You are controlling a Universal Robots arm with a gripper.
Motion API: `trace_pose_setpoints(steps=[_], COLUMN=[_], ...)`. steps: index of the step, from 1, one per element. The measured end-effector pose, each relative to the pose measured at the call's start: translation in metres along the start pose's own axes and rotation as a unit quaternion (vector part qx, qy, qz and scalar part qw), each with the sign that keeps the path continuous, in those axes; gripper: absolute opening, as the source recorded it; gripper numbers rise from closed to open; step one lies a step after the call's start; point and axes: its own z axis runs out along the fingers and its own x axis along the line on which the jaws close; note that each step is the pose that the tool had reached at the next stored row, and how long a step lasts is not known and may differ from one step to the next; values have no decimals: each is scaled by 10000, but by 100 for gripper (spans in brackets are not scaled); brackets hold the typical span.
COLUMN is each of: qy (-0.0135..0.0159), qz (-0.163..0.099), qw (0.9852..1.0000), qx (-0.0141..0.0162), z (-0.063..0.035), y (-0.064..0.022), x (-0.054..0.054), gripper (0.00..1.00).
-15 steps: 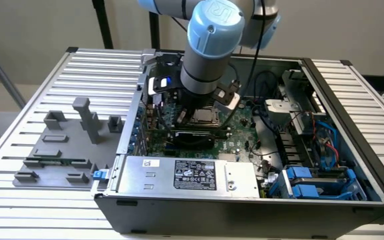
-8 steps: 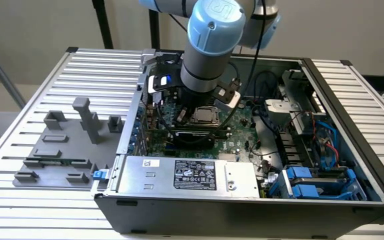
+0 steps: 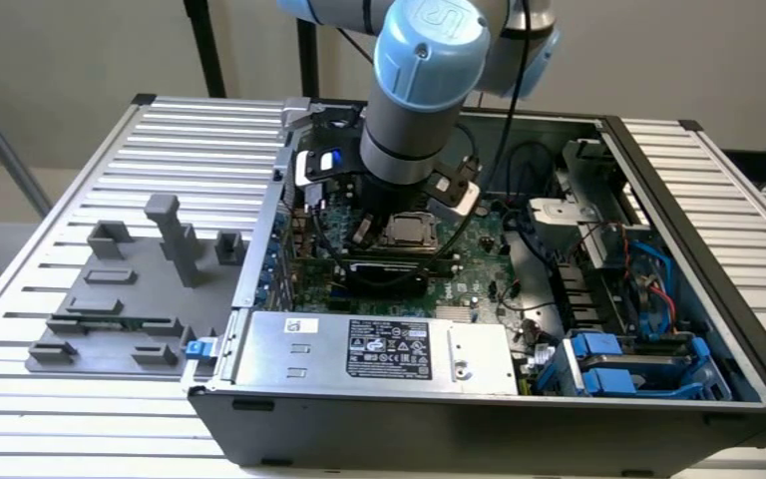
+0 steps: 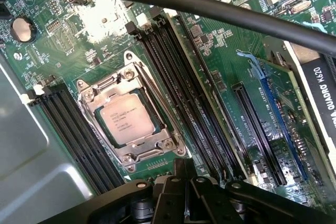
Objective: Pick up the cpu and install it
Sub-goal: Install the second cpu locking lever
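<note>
Down on the green motherboard [image 4: 226, 61], the cpu [image 4: 125, 120] lies flat in its metal socket frame [image 4: 152, 129], lettering up, corners diagonal between black memory slots [image 4: 178, 93], while the gripper [image 4: 185, 184] hangs closed and empty beside it.

open computer case [image 3: 517, 399] sits on a slatted bench [image 3: 104, 150]; grey fixture blocks [image 3: 131, 289] lie beside it, a blue-tabbed drive cage [image 3: 629, 364] inside.
</note>
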Motion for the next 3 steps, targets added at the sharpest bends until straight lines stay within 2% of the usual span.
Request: trace_pose_setpoints(steps=[3], qy=[0], qz=[0], qw=[10000], qx=[0], z=[0], y=[0], x=[0], gripper=[11])
